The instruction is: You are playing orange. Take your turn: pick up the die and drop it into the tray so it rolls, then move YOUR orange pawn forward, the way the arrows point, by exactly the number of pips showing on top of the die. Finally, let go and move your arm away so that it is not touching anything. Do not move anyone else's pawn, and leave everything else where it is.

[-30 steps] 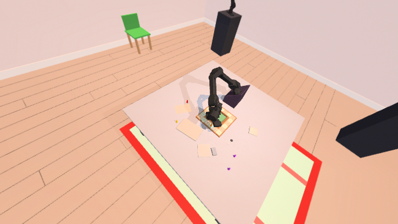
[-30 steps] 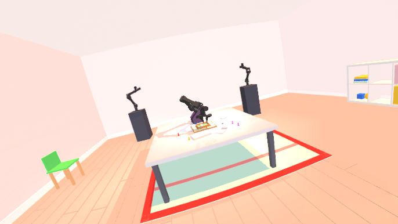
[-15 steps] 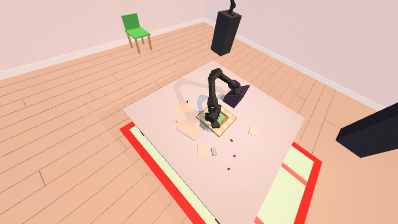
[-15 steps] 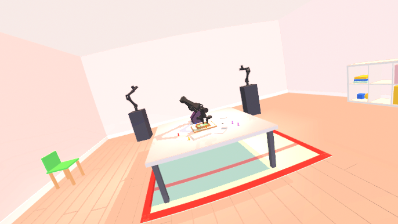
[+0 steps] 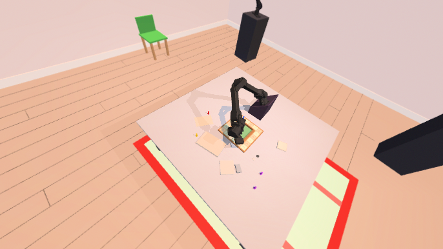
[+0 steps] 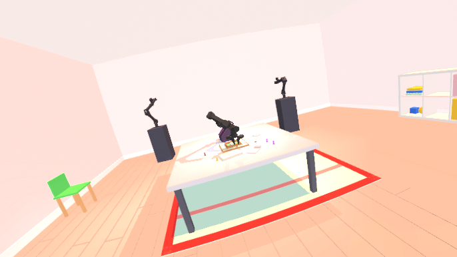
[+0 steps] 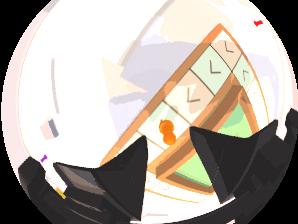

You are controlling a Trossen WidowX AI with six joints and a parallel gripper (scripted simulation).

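A red pawn (image 5: 208, 113) and a yellow pawn (image 5: 195, 135) stand on the left side of the table (image 5: 290, 193). In the middle lies the game board (image 5: 255, 133) with its green tray (image 5: 247, 131). The black arm (image 5: 235, 103) bends down over it. Its jaws are partly open and hold nothing. The orange pawn (image 7: 166, 129) stands on the board's track, right between the two fingertips. The die cannot be seen. Two purple pawns (image 5: 260, 173) stand to the right.

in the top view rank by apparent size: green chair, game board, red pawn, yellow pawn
1. green chair, though it stands farther away
2. game board, partly hidden by the arm
3. red pawn and yellow pawn: too alike to rank
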